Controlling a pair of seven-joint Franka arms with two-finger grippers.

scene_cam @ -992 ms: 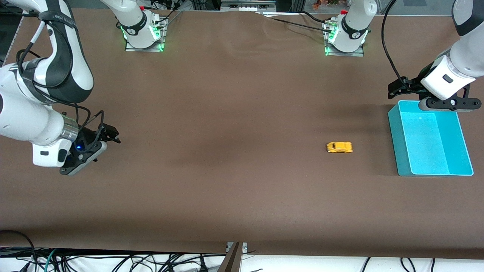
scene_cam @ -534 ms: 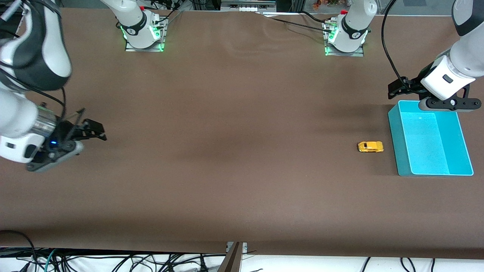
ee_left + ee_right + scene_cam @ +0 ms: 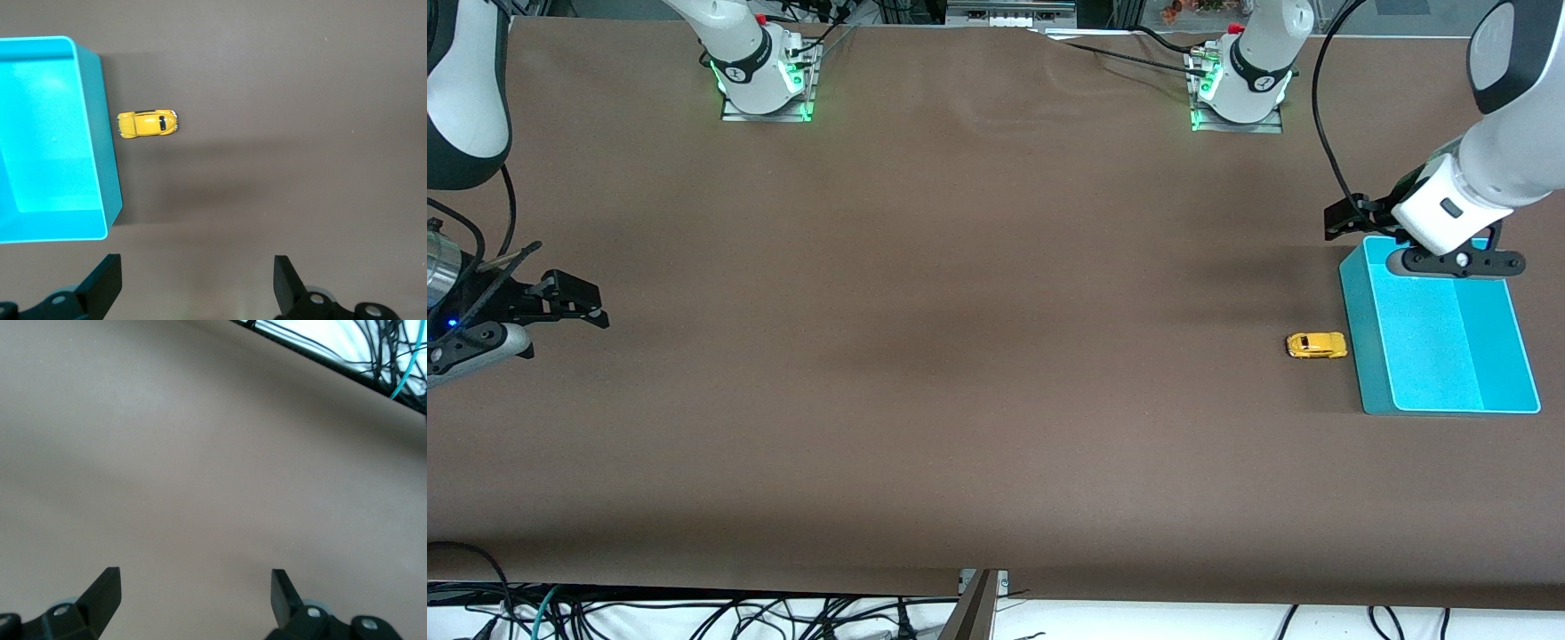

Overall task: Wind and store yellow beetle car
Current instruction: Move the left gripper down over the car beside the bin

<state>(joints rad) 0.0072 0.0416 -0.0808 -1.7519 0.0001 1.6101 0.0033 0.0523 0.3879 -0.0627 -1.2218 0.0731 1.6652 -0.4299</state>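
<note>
A wide brown table (image 3: 960, 311) fills the view (evenly lit), with tangled cables (image 3: 694, 613) along its near edge.

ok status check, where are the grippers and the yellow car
Left gripper open, over the teal bin's edge. Right gripper open, empty, at its own table end. Yellow beetle car on the table against the bin's wall. Nothing blocking it.

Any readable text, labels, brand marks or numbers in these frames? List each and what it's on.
None readable.
Yellow beetle car: no lettering shows.
Teal bin: plain walls.
Arm bases: small round dark marks, too small to read.
Left gripper and right gripper: plain black fingers.
</note>
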